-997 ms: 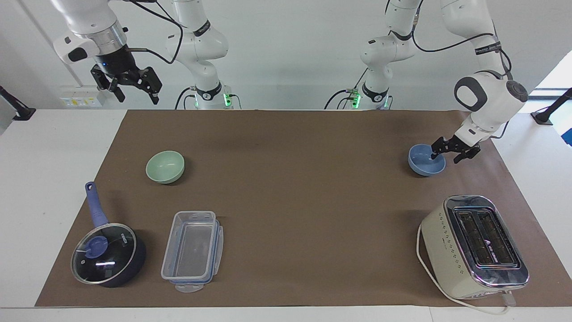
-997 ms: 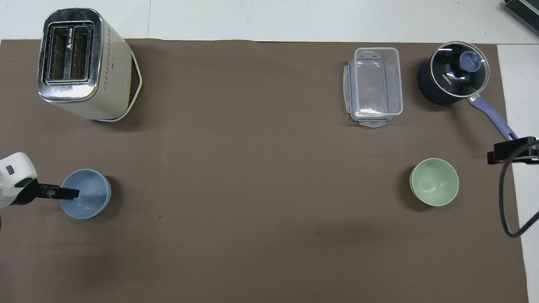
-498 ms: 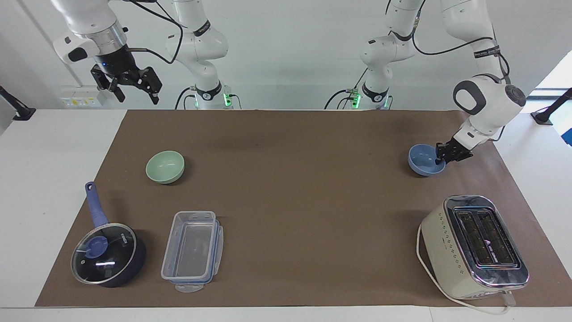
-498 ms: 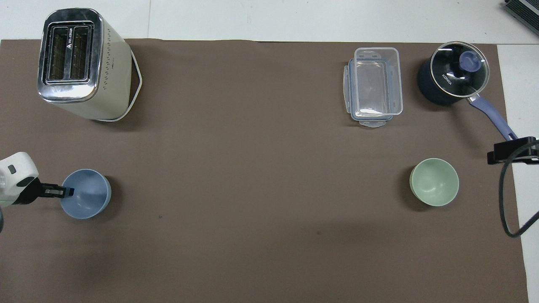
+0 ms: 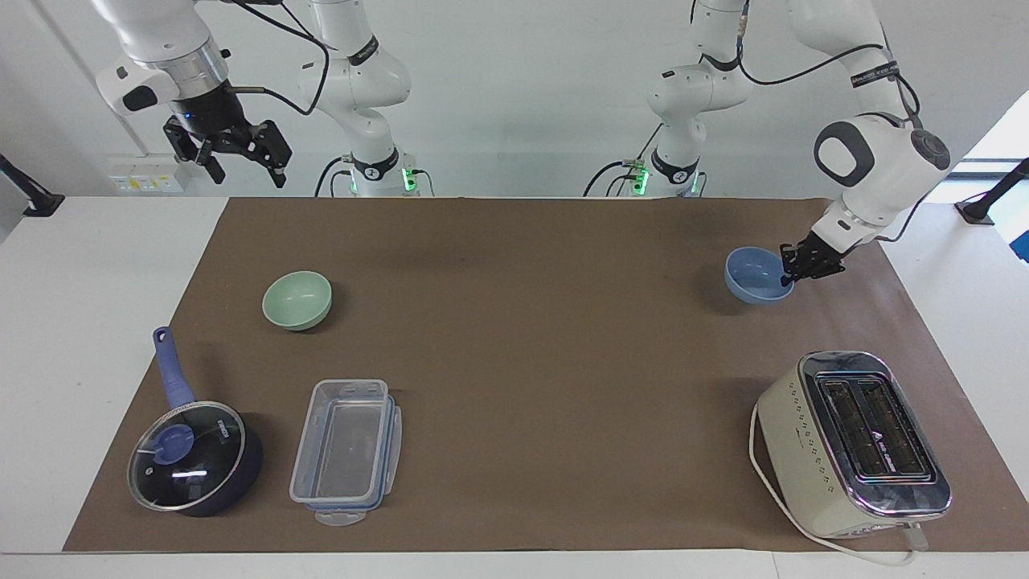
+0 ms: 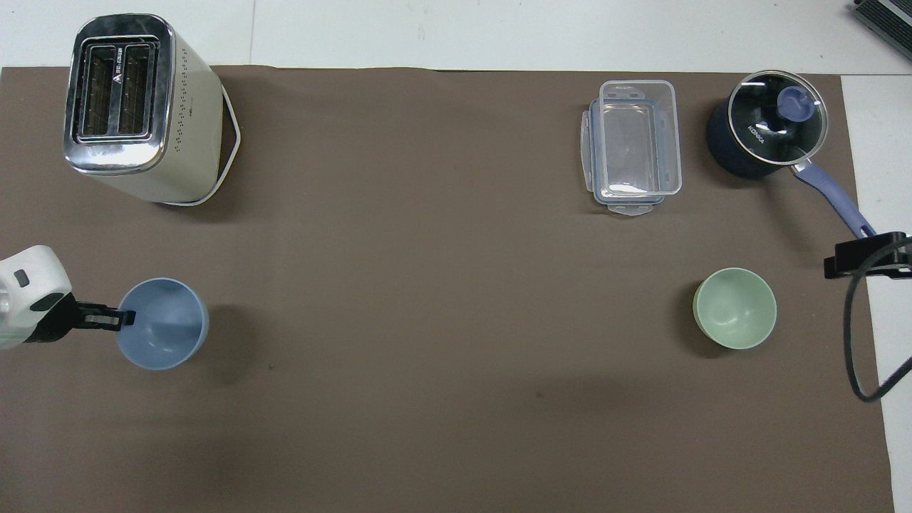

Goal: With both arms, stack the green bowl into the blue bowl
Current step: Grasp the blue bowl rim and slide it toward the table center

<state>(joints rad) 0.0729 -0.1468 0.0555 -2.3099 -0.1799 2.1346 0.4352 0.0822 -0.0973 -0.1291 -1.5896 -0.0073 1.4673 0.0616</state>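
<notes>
- left gripper [image 5: 791, 273] clamped on the blue bowl [image 5: 756, 276] rim, bowl just off the mat at the left arm's end
- right gripper [image 5: 233, 157] wide, empty, waiting high over its own end
- green bowl [image 5: 297, 299] sits on the mat at the right arm's end, well apart
- risk: thin rim pinch, so the bowl could swing or slip in transit
- toaster [image 5: 852, 442] near; mat centre open for the move

Bare brown mat [image 5: 522, 338] runs between the blue bowl [image 5: 756, 276] and the green bowl [image 5: 297, 299], toaster [image 5: 852, 442] and container [image 5: 346, 450] off beside it.
</notes>
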